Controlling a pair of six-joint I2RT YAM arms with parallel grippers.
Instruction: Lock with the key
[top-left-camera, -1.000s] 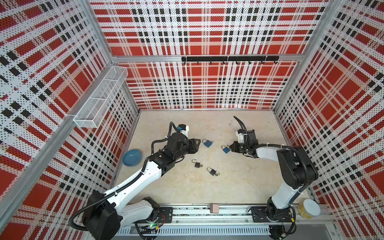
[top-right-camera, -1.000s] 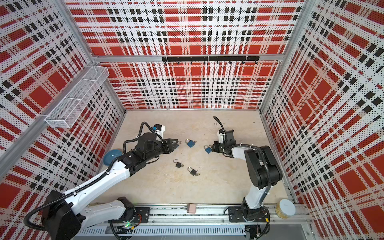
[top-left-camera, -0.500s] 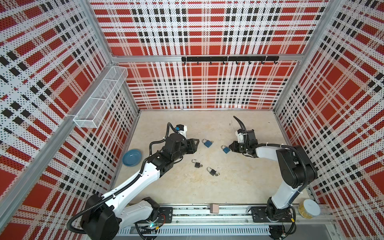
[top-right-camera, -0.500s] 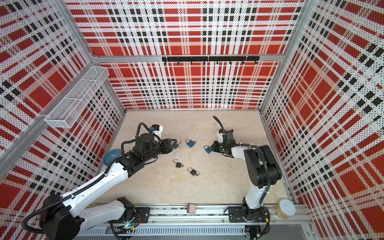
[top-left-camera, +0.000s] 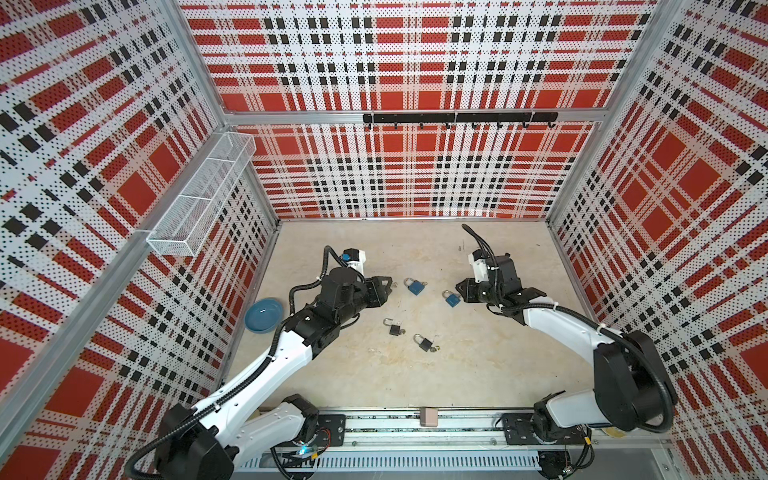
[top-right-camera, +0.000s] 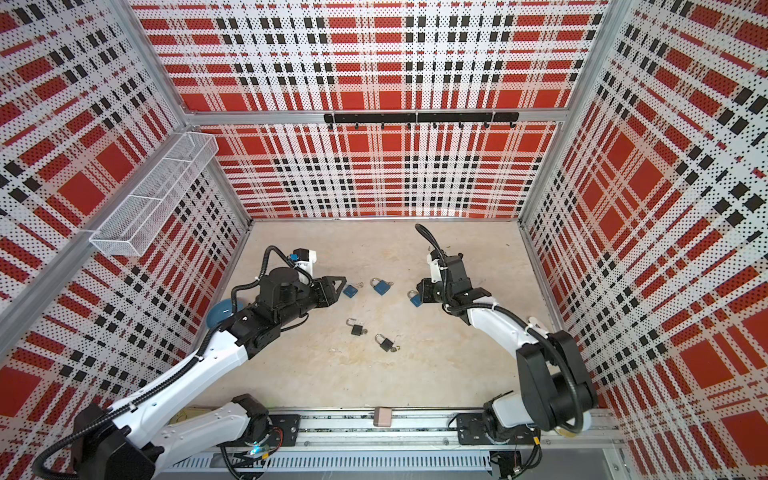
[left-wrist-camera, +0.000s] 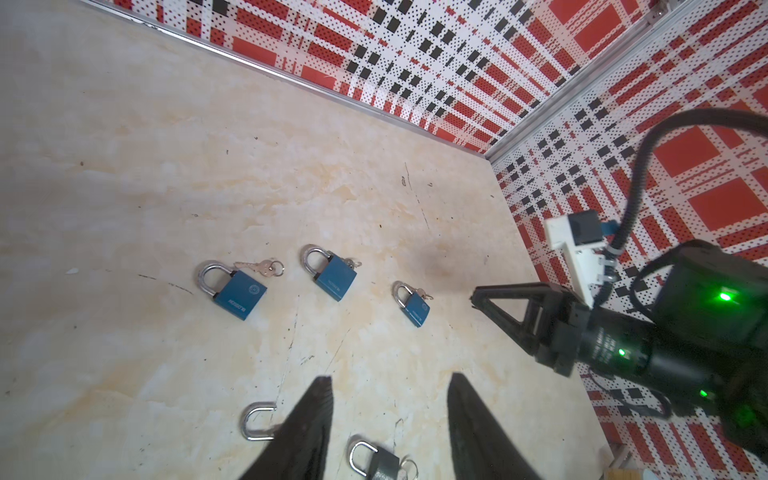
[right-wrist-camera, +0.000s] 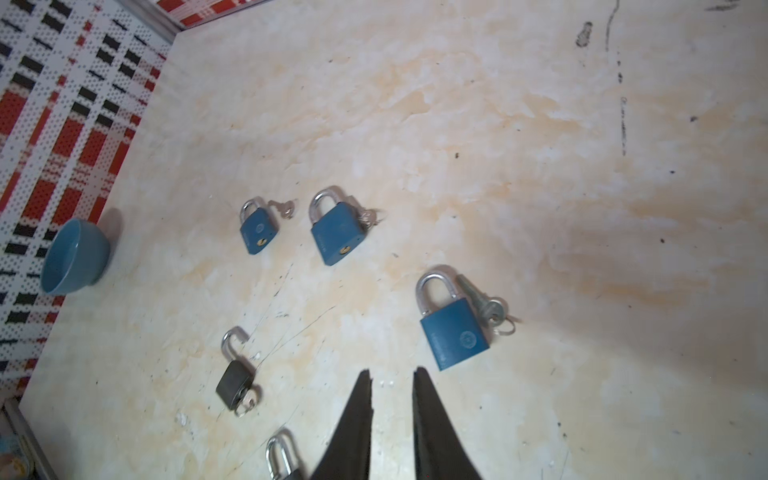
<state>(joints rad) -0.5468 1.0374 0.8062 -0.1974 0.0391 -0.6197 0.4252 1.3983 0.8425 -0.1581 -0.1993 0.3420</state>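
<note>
While right hand (right-wrist-camera: 391, 372) gapes, blue padlock (right-wrist-camera: 455, 334) lies nearby.

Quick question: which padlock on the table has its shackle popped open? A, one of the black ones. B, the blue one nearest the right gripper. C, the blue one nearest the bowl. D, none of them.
A: in the right wrist view the black padlock has its shackle lifted out and swung aside, while the three blue padlocks all show closed shackles.
</note>
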